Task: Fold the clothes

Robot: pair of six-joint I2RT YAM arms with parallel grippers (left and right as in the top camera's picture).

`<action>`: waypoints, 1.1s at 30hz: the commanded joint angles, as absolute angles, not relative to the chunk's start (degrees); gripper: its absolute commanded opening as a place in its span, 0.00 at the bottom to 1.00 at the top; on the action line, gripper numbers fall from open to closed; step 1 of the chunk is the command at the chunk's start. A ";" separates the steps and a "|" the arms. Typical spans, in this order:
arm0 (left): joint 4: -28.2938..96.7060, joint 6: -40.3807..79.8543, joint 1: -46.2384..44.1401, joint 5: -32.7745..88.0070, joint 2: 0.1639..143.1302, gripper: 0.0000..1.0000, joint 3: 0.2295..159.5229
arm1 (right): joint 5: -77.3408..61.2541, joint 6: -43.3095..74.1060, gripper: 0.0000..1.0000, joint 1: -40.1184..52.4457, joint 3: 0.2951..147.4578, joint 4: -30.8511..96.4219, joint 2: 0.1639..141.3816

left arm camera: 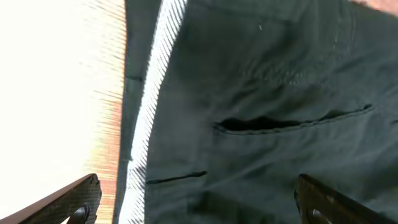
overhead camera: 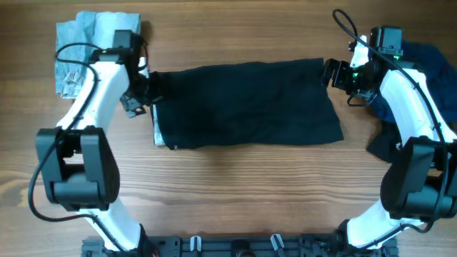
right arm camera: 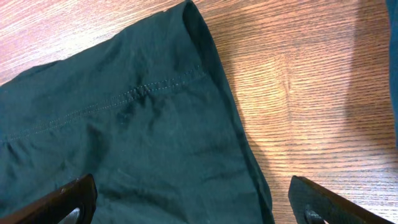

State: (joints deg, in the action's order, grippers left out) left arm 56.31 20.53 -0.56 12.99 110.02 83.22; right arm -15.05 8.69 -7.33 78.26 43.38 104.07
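Wood table [overhead camera: 235, 193], black garment [overhead camera: 246, 103] laid out flat across the middle
Over its pale-banded end the left gripper [left arm camera: 198, 186] is spread wide, and the right gripper [right arm camera: 193, 183] is spread wide over the opposite hemmed corner. Light-blue cloth [overhead camera: 89, 50] and navy cloth [overhead camera: 421, 61] are seen off to either side.

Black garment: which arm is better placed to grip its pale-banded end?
Left, probably: the left tool hangs open over the pale band of the black garment; the right tool is over the far hem.
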 commanded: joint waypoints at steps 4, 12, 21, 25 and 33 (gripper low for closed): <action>55.70 17.12 0.89 16.91 109.62 1.00 82.08 | -16.38 7.64 0.99 -7.20 79.02 43.35 105.23; 47.46 17.12 3.14 16.91 109.65 1.00 74.19 | -16.40 7.64 0.99 -7.20 78.30 43.75 105.23; 38.81 16.67 5.32 22.37 109.73 1.00 69.10 | -16.84 7.64 1.00 -7.09 78.28 43.59 105.23; 37.60 16.67 5.32 24.25 110.67 1.00 68.99 | -16.84 7.66 1.00 -7.09 78.28 43.75 105.23; 36.67 14.26 5.32 28.51 116.79 0.96 68.99 | -16.86 7.64 1.00 -6.98 78.28 43.75 105.23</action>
